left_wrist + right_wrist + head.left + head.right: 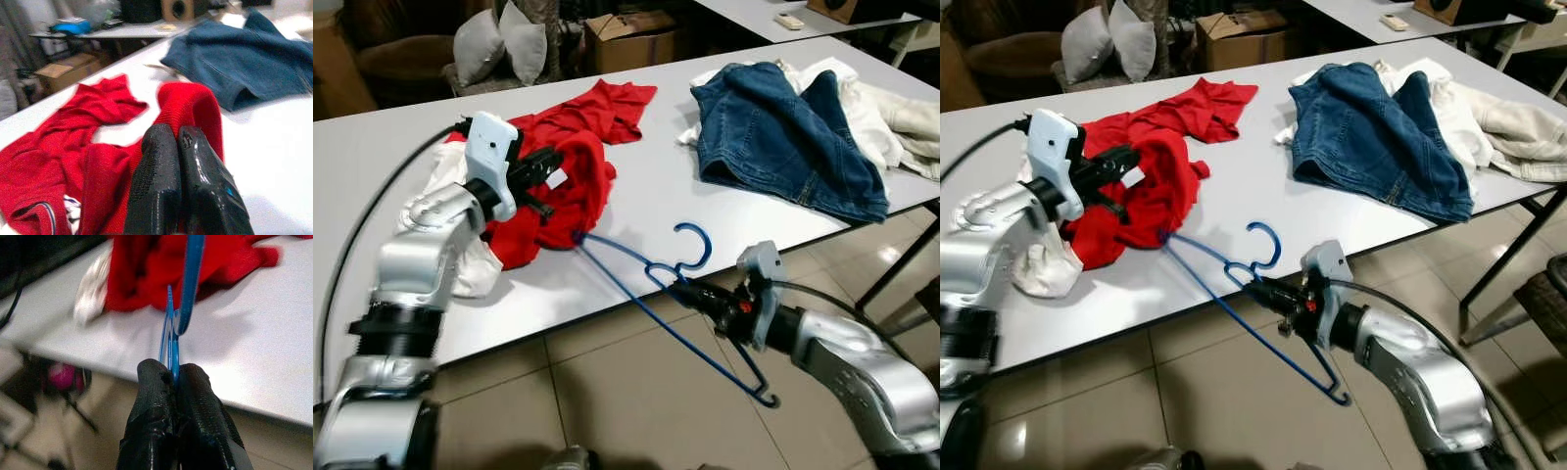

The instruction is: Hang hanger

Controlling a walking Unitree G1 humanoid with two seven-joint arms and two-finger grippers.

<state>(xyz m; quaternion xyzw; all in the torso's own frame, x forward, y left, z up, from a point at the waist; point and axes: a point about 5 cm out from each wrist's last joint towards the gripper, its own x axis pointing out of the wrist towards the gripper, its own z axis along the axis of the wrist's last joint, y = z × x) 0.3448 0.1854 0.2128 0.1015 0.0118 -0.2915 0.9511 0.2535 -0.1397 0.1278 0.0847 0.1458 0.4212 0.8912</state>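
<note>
Pinching one blue hanger [677,294] at 5 o'clock, the right gripper [690,293] was closed; the left gripper [551,168], fingers together, gripped one red shirt [592,137] at 10 o'clock.

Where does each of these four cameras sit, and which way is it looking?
Left eye: on the head, looking down at the table; both arms show.
Right eye: beside it, same scene.
Left wrist: along the left gripper, shut on the red shirt.
Right wrist: along the right gripper, shut on the blue hanger.
Shared: the red shirt lies in all four views.
</note>
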